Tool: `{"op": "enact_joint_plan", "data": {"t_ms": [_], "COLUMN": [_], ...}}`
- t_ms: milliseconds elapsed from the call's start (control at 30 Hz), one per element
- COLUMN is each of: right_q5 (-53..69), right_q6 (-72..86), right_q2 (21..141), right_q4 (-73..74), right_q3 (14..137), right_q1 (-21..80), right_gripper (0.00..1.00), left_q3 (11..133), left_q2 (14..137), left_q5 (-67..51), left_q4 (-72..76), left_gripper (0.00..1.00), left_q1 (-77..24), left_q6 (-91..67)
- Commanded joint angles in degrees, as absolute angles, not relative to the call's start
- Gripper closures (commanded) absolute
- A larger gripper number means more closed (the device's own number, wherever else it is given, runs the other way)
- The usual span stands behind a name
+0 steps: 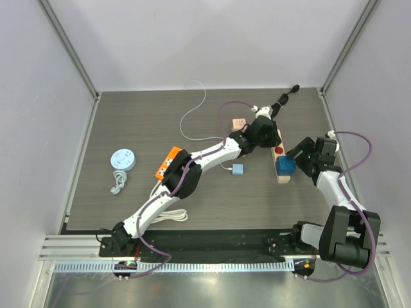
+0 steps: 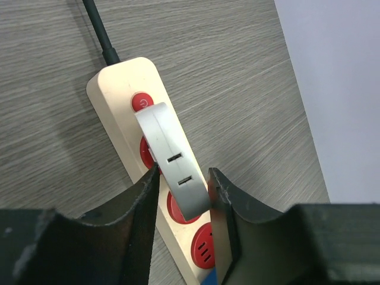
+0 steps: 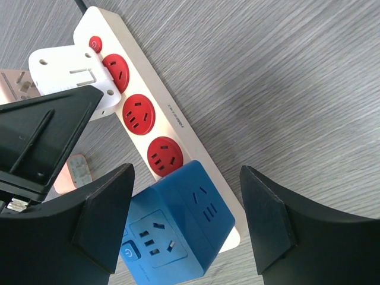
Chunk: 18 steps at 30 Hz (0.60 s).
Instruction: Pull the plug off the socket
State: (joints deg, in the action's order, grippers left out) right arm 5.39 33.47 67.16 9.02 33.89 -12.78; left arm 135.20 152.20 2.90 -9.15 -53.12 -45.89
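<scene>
Quick pass: the dark blue cube-shaped plug is seated in the last outlet of the long beige power strip with round red outlets, at the end away from its cord, on the grey wood-grain worktop. The right fingers are spread wide and straddle the plug without touching it. The left fingers are partly closed and pinch the white oblong adapter on the strip.

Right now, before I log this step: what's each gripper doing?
Left gripper: closed on the white adapter.
Right gripper: open, straddling the blue plug, not gripping.
</scene>
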Motion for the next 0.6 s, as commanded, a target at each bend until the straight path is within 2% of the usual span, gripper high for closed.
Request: {"op": "enact_joint_plan", "data": {"t_ms": [0, 233, 300, 567], "right_q5": [6.85, 9.49, 8.97, 9.05], "right_q6": [32.08, 28.48, 27.69, 25.75], "right_q2": [68.11, 73.38, 75.48, 81.12], "right_q4": [8.61, 11.51, 12.48, 13.53], "right_q3": [34.89, 41.21, 42.53, 48.07], "right_q1": [-11.78, -10.72, -10.81, -10.72], "right_gripper": [0.25, 0.28, 0.32, 0.36], "left_q3": [135.61, 135.70, 135.70, 134.74], "left_q2": [149.59, 148.80, 148.27, 146.78], "left_q5": [2.29, 0.62, 0.35, -3.34], "left_q4": [-6.50, -7.38, -7.64, -7.47], "left_gripper": [0.65, 0.80, 0.86, 0.98], "left_q1": [-53.09, -53.09, -53.09, -53.09], "left_q6": [-44.12, -41.05, -39.56, -37.09]}}
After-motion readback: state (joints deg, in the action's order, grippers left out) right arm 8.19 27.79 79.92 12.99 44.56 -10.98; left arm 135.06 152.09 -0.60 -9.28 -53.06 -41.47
